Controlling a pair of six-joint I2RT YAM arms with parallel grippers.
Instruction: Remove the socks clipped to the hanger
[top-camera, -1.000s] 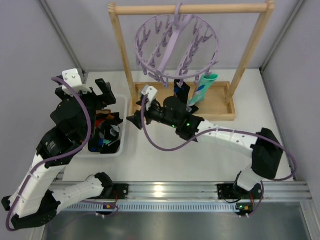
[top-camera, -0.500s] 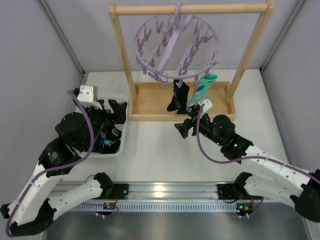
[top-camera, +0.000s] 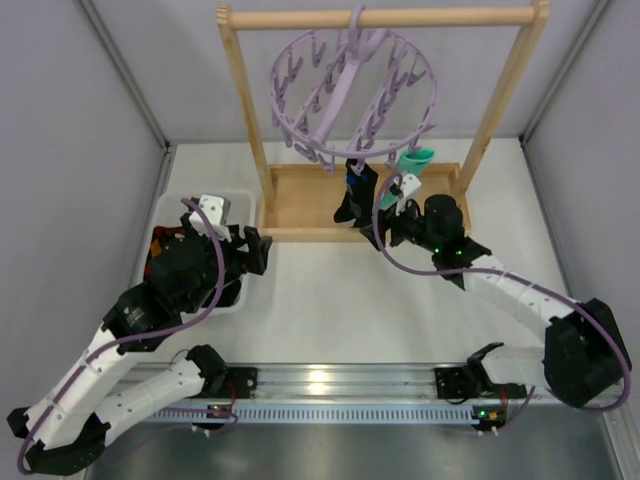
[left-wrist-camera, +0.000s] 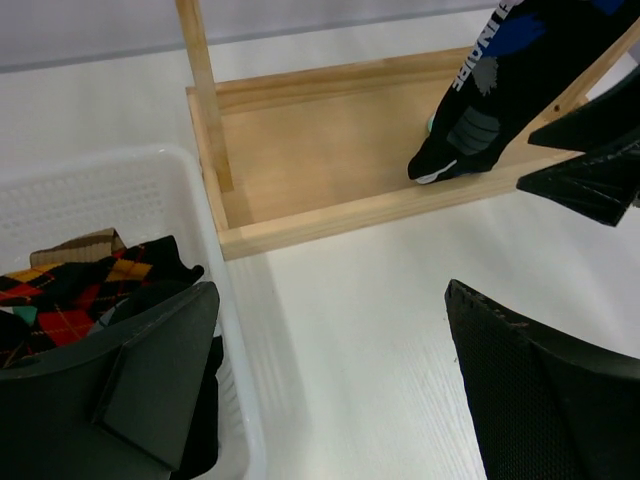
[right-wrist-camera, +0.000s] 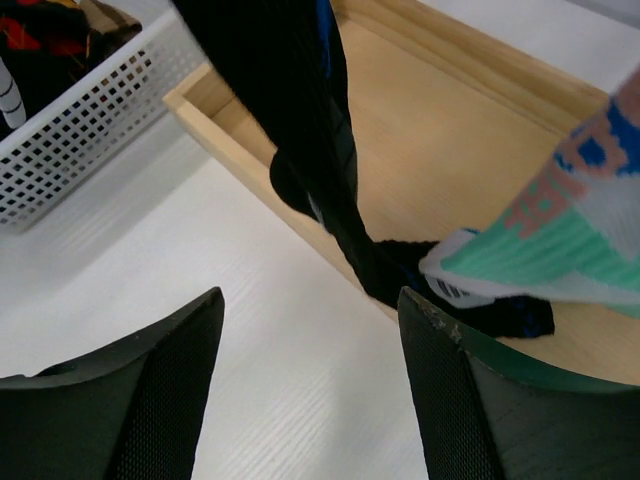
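Note:
The lavender hanger (top-camera: 352, 95) hangs from the wooden rack's top bar. Two socks are clipped to it: a black sock (top-camera: 358, 192) with blue and a teal-and-white sock (top-camera: 415, 160). My right gripper (top-camera: 380, 228) is just in front of them, low by the rack's base. In the right wrist view the gripper (right-wrist-camera: 310, 300) stands open over bare table, the black sock (right-wrist-camera: 290, 120) ahead and the teal sock (right-wrist-camera: 560, 220) to the right. My left gripper (top-camera: 248, 265) is open beside the basket; the left wrist view shows it (left-wrist-camera: 330, 290) with nothing between its fingers.
A white perforated basket (top-camera: 165, 215) at the left holds argyle and dark socks (left-wrist-camera: 80, 290). The wooden rack's base tray (left-wrist-camera: 320, 150) lies under the hanger, its posts on either side. Grey walls close in left and right.
My right arm swung from beside the basket across to the hanging socks and closed in on them. My left arm came down lower by the basket, shifting a little toward the table's middle.

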